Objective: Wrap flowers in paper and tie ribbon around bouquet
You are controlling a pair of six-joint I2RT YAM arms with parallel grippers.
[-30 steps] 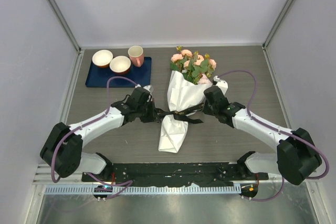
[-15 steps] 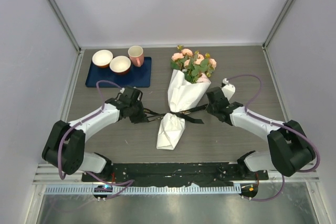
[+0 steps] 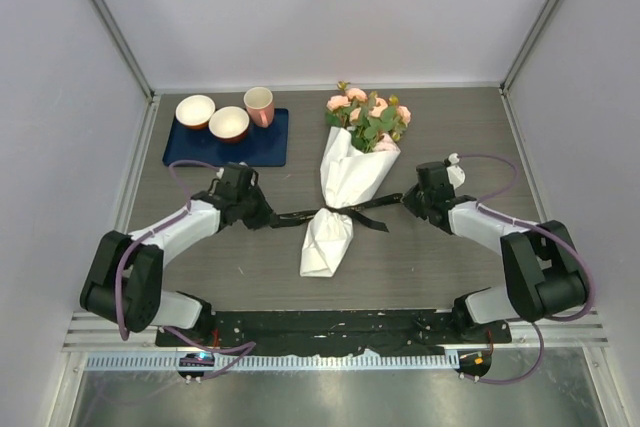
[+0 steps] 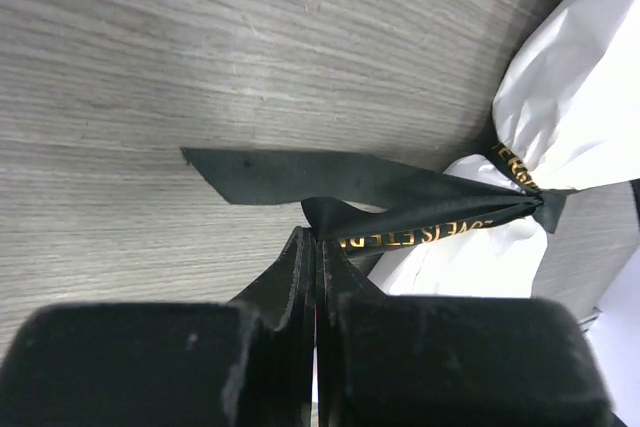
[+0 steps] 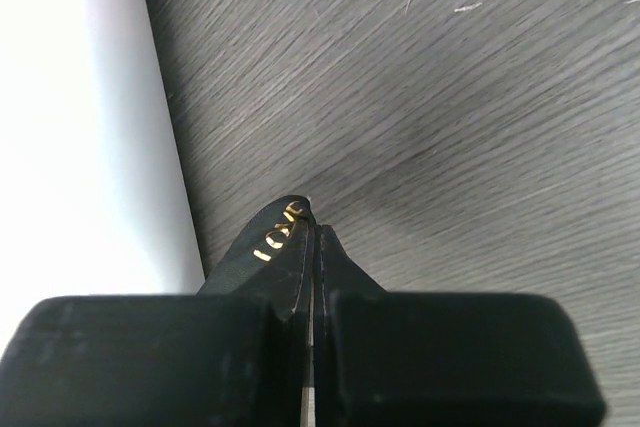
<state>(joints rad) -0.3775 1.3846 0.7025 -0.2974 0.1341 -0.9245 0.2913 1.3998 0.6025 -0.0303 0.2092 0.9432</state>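
the bouquet (image 3: 345, 182) lay on the middle of the table, its pink flowers (image 3: 367, 117) at the far end and the white paper (image 3: 338, 247) cone pointing near and slightly left. the black ribbon (image 3: 335, 215) circled the paper at a pinched waist, crumpling it there. from the knot one end ran left to the left gripper (image 3: 268, 217), whose fingers were pressed together on a fold of it, low over the table. the left wrist view showed gold lettering on the band (image 4: 430, 222) and a loose tail lying flat on the wood. the other end ran right to the right gripper (image 3: 408, 199), pinching the band at its tip, gold letters visible beside the fingers (image 5: 290, 267).

the table (image 3: 450, 267) was grey wood grain, closed in by plain white walls (image 3: 320, 17) on the left, right and far sides, with a black rail (image 3: 330, 325) along the near edge.

at far left a dark blue mat (image 3: 270, 147) carried two pale bowls (image 3: 195, 110) side by side and a pink cup (image 3: 259, 105) upright just right of them. their insides looked pale; whether anything was in them could not be told.
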